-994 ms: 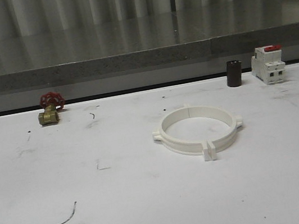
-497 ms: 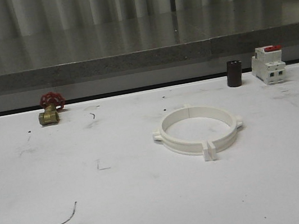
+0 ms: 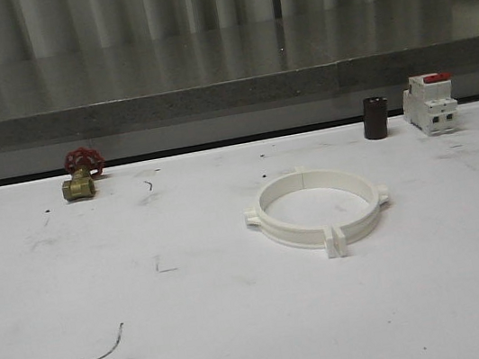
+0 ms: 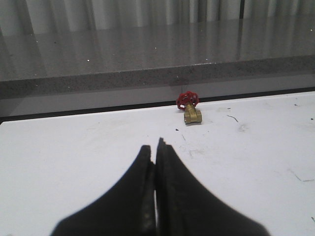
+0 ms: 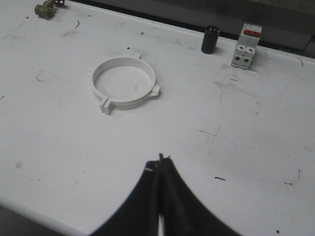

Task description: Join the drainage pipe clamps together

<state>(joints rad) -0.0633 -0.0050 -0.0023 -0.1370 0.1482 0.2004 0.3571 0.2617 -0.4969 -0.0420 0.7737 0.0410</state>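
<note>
The two white drainage pipe clamps [image 3: 318, 209] lie on the white table, their half-rings meeting as one ring with tabs together at front and back; the same ring [image 5: 124, 81] appears in the right wrist view. My left gripper [image 4: 154, 146] is shut with nothing in it, hovering over bare table well short of the valve. Far back from the ring, my right gripper [image 5: 160, 161] is shut and empty too, near the table's front edge.
A brass valve with a red handwheel [image 3: 80, 175] stands at the back left. A dark cylinder [image 3: 375, 117] and a white breaker with a red top [image 3: 430, 103] stand at the back right. A grey ledge [image 3: 208, 98] runs behind the table.
</note>
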